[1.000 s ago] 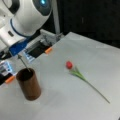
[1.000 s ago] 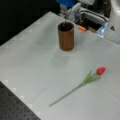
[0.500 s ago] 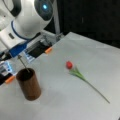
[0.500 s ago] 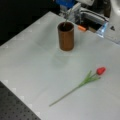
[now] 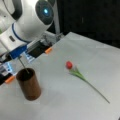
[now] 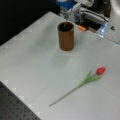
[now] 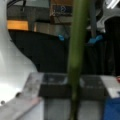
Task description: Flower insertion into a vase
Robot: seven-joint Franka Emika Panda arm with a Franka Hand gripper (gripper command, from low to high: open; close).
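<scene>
vase [image 5: 28, 85]: upright near a front view's left edge, brown, mouth open; in a front view [image 6: 66, 35] it sits toward the top, close to the arm's base hardware.
stem [image 5: 23, 64]: thin stalk runs from under the arm down into the vase mouth; wrist view shows it as a green bar [image 7: 76, 57] filling the centre, near vertical.
gripper: fingers show in the wrist view, on either side of the stem. It's still clamped on the stem.
arm [image 5: 27, 22]: above and behind the vase.
tulip [image 5: 69, 65]: second flower, red head, lying flat on the table [image 5: 75, 105], well apart from the vase; also seen lower right [image 6: 100, 70], stalk pointing toward the bottom left.
progress: we judge one stem is at least partly in the vase; the tulip is untouched.
doing it well: we'd keep the stem close to vertical and centred in the mouth, so it doesn't drag on the rim and tip the vase.
</scene>
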